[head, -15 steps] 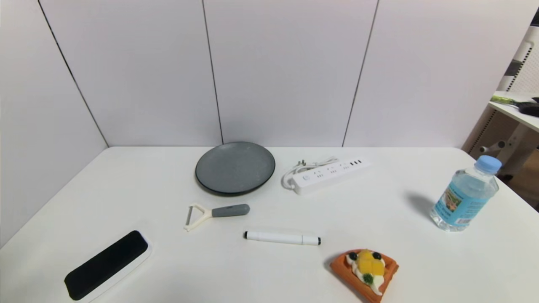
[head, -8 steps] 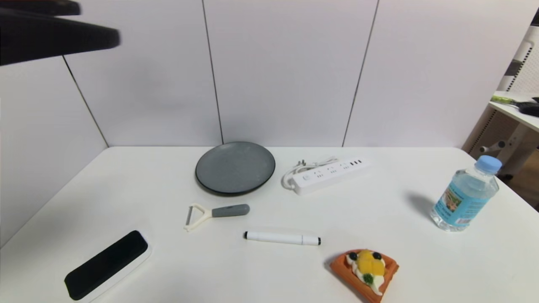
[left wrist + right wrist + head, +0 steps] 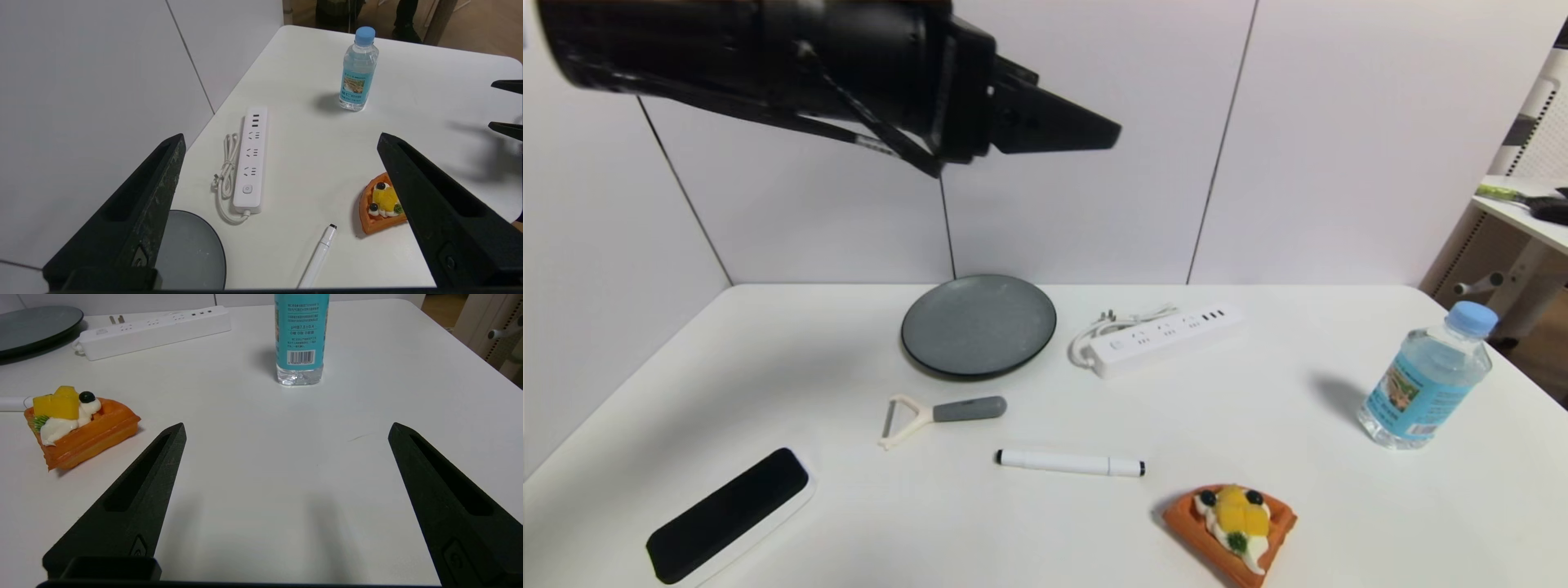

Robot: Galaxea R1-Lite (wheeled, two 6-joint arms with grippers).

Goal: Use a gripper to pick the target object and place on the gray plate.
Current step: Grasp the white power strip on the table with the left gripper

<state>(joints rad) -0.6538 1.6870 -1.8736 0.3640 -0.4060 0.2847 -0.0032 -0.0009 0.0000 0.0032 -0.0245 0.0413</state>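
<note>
The left pincer [image 3: 1086,131] is being held high above the middle of the bench [image 3: 1298,506], its tip pointing right; in its wrist view its fingers [image 3: 139,212] are seen spread wide with nothing between them. The plate [image 3: 978,325] is lying below it at the far middle of the bench, and the power strip [image 3: 1164,335] is lying just to the right of the plate, apart from it, with its coiled cord [image 3: 1107,325] at its plate end and far side. A peeler [image 3: 943,412] is being seen nearer than the plate, a marker [image 3: 1070,462] nearer still, and an eraser [image 3: 727,513] at the near left. A waffle [image 3: 1232,529] is lying at the near right and a bottle [image 3: 1425,377] is standing far to the right. The right pincer [image 3: 286,441] is being held low over the near right of the bench, fingers wide apart and empty, with the waffle [image 3: 77,424] to its left and the bottle [image 3: 301,339] farther off.
</note>
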